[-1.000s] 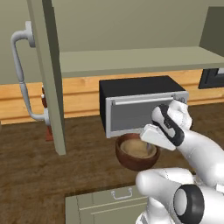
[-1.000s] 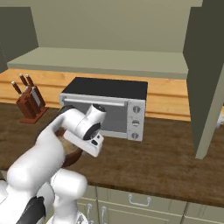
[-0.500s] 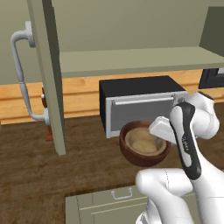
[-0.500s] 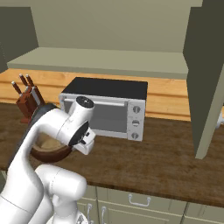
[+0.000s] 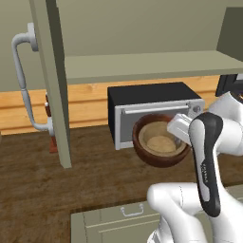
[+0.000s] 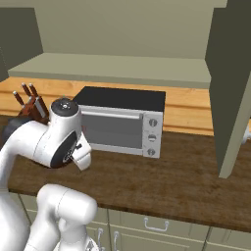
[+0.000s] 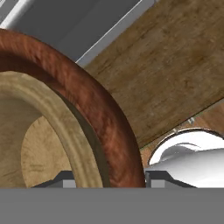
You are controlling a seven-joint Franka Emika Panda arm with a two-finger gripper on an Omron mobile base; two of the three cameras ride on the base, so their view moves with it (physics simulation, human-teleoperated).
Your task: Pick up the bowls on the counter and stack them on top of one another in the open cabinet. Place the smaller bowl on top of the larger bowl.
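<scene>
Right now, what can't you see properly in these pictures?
- The gripper's fingertips: in the hand view the grey band cuts them off at the larger bowl's rim.
- The smaller bowl: in the left base view its underside is hidden inside the larger bowl.
- The knife block: in the right base view the arm covers its lower part.
- The toaster oven's dials: too small to read.
</scene>
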